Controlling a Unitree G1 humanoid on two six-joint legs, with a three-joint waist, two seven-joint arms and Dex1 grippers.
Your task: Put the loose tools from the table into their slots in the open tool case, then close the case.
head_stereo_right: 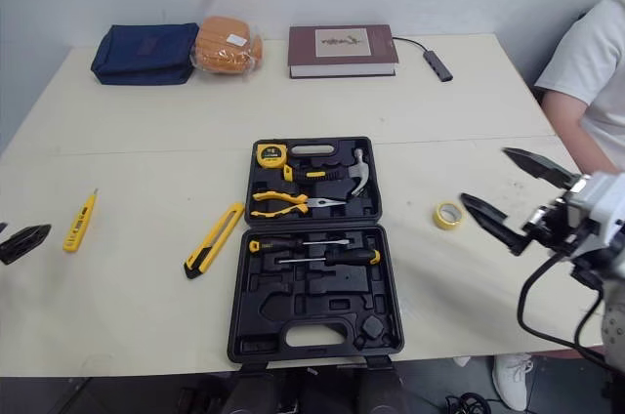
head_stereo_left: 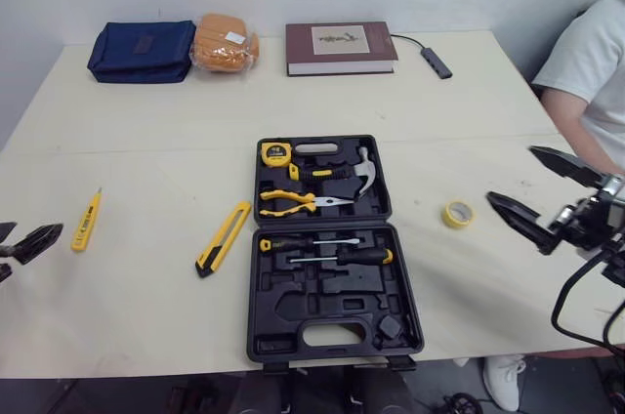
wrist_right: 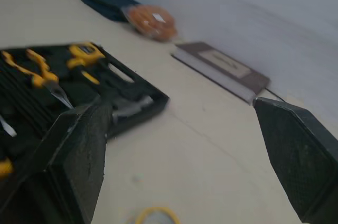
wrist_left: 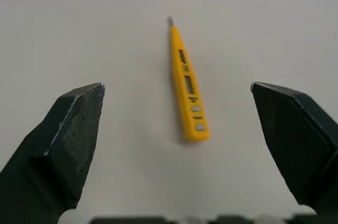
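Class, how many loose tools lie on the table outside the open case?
3: a tester pen far left of the tool case, a utility knife just left of it, a tape roll to its right. None appears hidden.

The open tool case (head_stereo_left: 293, 331) lies mid-table (head_stereo_left: 146, 121), near the front edge, with the pliers (head_stereo_left: 293, 203) in its far half and the screwdrivers (head_stereo_left: 322, 243) in its near half. The utility knife (head_stereo_left: 223, 237) lies just left of it, the tester pen (head_stereo_left: 86, 221) farther left, and the tape roll (head_stereo_left: 456, 214) to its right. At the far edge are the pouch (head_stereo_left: 143, 51), packet (head_stereo_left: 225, 43) and book (head_stereo_left: 340, 47).
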